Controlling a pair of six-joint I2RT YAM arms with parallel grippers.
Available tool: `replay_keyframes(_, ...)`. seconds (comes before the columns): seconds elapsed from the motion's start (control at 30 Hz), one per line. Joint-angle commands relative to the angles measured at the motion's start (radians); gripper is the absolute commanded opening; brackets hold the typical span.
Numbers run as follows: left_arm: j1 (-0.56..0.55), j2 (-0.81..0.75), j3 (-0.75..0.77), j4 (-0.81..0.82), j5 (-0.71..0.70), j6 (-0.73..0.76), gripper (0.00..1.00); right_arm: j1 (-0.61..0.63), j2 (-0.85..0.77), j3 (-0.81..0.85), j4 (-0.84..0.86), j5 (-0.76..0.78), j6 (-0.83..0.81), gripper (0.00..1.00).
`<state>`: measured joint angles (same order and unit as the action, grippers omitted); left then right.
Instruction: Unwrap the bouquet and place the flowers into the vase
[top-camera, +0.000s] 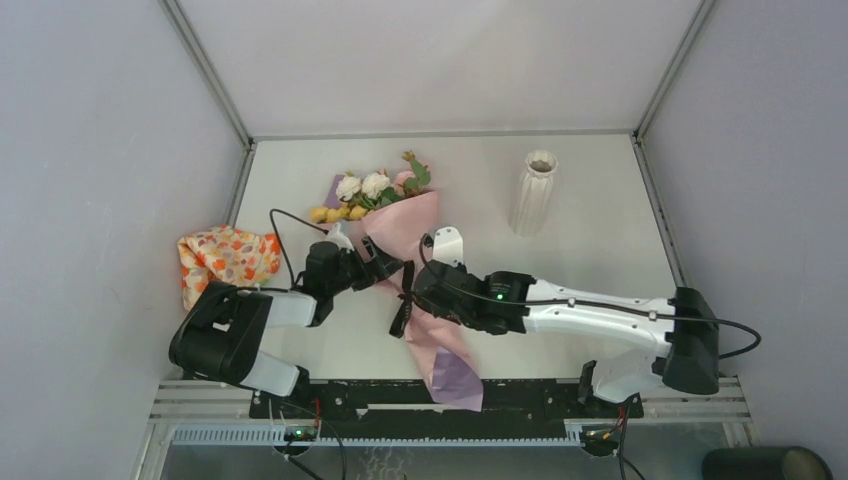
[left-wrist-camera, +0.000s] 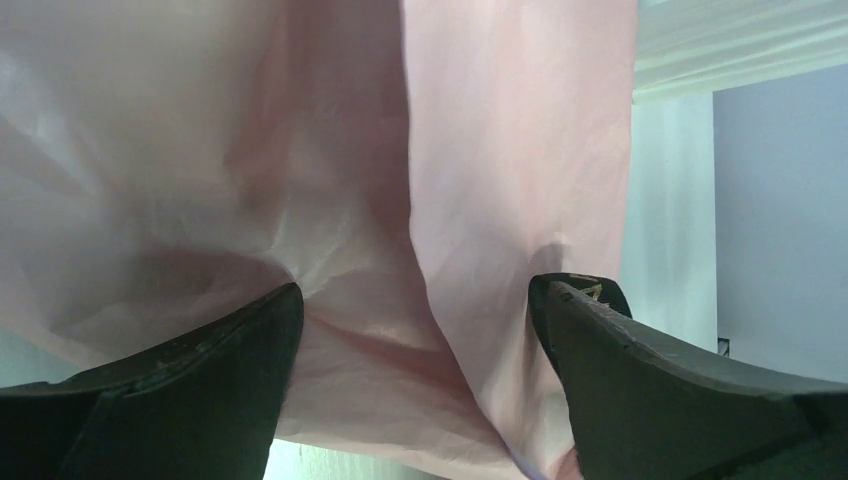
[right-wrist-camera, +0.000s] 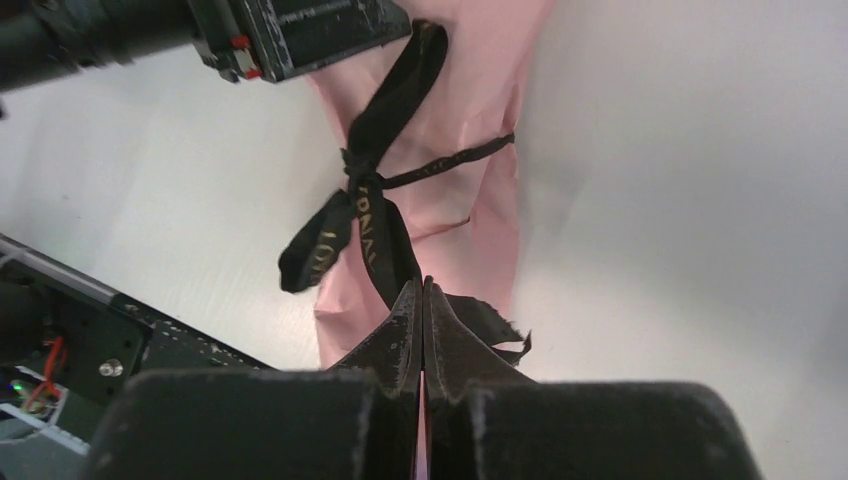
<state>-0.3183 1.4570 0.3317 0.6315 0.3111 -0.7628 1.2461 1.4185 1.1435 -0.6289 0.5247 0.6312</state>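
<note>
Bouquet cone of pink and lilac paper (top-camera: 443, 352) lies tied at frame centre: your right gripper (right-wrist-camera: 424, 290) pinches its black ribbon tail (right-wrist-camera: 392, 262), left gripper (left-wrist-camera: 415, 300) gapes around the paper, so untying needs a steady pull.

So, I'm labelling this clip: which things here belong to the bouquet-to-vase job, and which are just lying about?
Job: bouquet, black ribbon, flowers, vase.
Lying about: orange floral cloth.
</note>
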Motion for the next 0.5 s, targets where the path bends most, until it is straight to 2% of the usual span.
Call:
replay_keyframes(0.0, -0.006, 0.05, 0.016, -0.038, -0.006, -0.006, 0.97, 0.001, -0.109, 0.004, -0.008, 0.052, -0.027, 0.0)
replay_keyframes(0.37, -0.005, 0.121, 0.023, -0.003, 0.002, -0.012, 0.97, -0.025, -0.235, 0.004, 0.0, 0.072, -0.071, 0.0)
replay_keyframes(0.47, -0.005, 0.128, 0.021, 0.03, 0.031, -0.02, 0.93, -0.04, -0.251, 0.004, 0.001, 0.053, -0.083, 0.0)
